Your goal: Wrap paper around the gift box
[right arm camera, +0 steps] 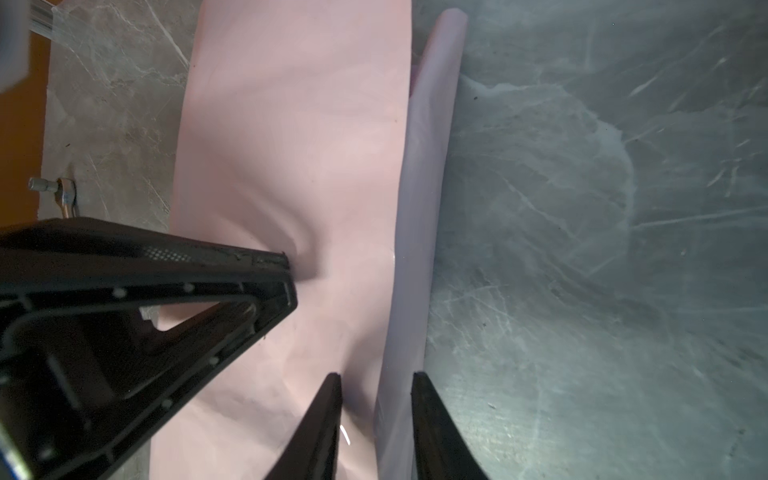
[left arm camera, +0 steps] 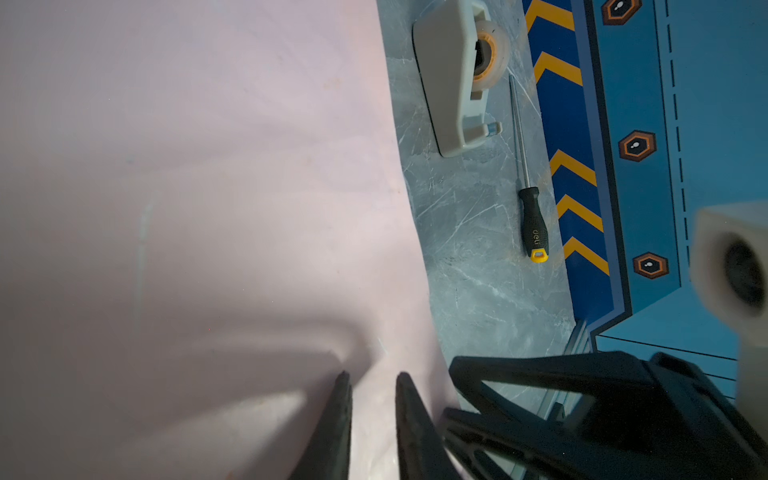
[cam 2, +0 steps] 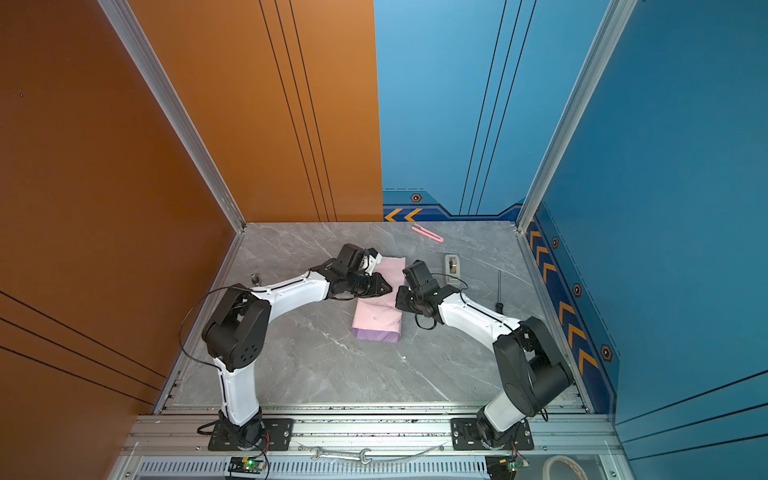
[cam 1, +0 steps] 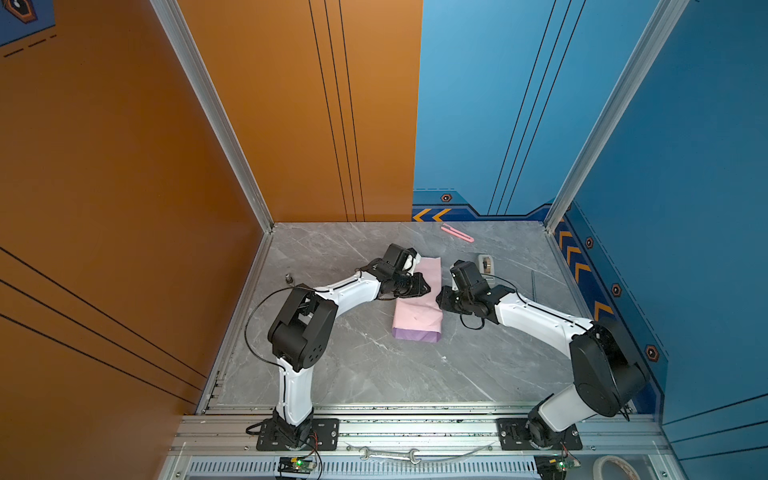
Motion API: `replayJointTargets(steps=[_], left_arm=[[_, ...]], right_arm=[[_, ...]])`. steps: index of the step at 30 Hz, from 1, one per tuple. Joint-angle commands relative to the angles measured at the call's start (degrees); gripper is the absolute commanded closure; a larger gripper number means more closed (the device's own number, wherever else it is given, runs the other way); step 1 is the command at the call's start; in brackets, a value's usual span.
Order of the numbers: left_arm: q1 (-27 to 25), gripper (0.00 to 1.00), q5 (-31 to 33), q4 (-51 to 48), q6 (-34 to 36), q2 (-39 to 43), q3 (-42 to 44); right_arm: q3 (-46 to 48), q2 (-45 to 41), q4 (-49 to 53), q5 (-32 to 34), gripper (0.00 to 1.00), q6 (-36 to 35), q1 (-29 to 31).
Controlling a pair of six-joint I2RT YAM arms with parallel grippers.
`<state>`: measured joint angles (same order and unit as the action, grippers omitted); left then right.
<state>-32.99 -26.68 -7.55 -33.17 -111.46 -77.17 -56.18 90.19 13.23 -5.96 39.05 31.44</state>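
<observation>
Tabletop (cam 1: 374, 374): grey marbled slab, walled orange on the left and blue on the right.
Paper (cam 1: 417, 318): lies mid-tabletop between the two arms as a long folded parcel. The pale pink side faces up, and a lilac band shows along the end nearest the arm bases. The surface is creased, and in the right wrist view (right arm camera: 291, 124) it is dented under the left hand's tip.
Gift box: not in sight. The near end of the paper stands raised like a block, but the box itself cannot be made out.
Left hand (cam 1: 426, 286): sits over the middle of the paper with its tips down on the pink face. In the left wrist view (left arm camera: 372, 376) the fingers are released, a narrow gap apart, with only paper showing behind the gap.
Right hand (cam 1: 440, 299): at the paper's right edge, near the left hand. In the right wrist view (right arm camera: 376, 376) the fingers stand parted astride the folded edge, one over the pink face and one over bare tabletop. No pinch on the sheet can be seen.
Pink cutter (cam 1: 457, 232): near the back wall, well apart from the paper.
Tape dispenser (cam 1: 485, 264): beige, just beyond the right wrist.
Screwdriver (left arm camera: 534, 224): black handle with a yellow end, lying along the right wall.
Ratchet (right arm camera: 62, 191): small and metal, near the left wall.
Wrench (cam 1: 388, 455): on the front rail between the arm bases.
</observation>
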Motion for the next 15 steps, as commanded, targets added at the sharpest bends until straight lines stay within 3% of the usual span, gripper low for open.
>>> replayJointTargets(steps=[1,9,15], left_arm=[[0.7,0.78,1.5,-6.3,1.3,-2.9,0.5],[0.8,0.78,1.5,-6.8,1.5,-3.2,0.1],[0.8,0.78,1.5,-6.9,1.5,-3.3,-0.1]], right_arm=[[-0.9,1.5,-1.4,-2.4,0.67,2.3,-0.6],[1.7,4.0,-9.0,-9.3,0.61,8.4,-2.5],[1.0,5.2,-7.0,-10.0,0.54,9.9,-3.1]])
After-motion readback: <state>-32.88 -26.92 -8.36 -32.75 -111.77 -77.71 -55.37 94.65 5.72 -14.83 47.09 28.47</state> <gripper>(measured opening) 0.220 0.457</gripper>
